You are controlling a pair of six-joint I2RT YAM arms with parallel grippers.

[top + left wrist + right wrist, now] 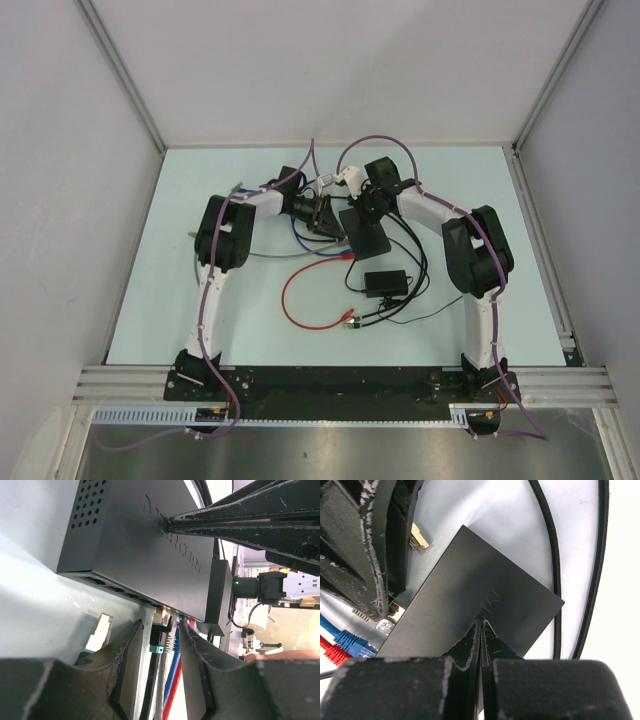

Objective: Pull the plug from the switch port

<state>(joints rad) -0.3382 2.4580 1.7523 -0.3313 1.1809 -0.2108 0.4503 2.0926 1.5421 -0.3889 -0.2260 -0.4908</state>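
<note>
The switch (362,232) is a flat black box in the middle of the table, and it also shows in the left wrist view (145,550) and the right wrist view (470,610). My left gripper (160,626) is open at its socket edge. Its fingers (127,665) straddle a black plug with a teal tab (159,632) and a grey-booted plug (171,641). Blue and red cables run beside them. My right gripper (480,624) is shut, with its tips pressed down on the switch's top face. In the top view the left gripper (325,215) is at the switch's left edge and the right gripper (365,205) is over the switch.
A smaller black box (386,282) with thin black leads lies nearer the arms. A red cable loop (300,300) lies on the table to its left. A loose plug (100,630) rests beside my left finger. Blue (352,642) and red (335,652) plugs sit at the switch's edge.
</note>
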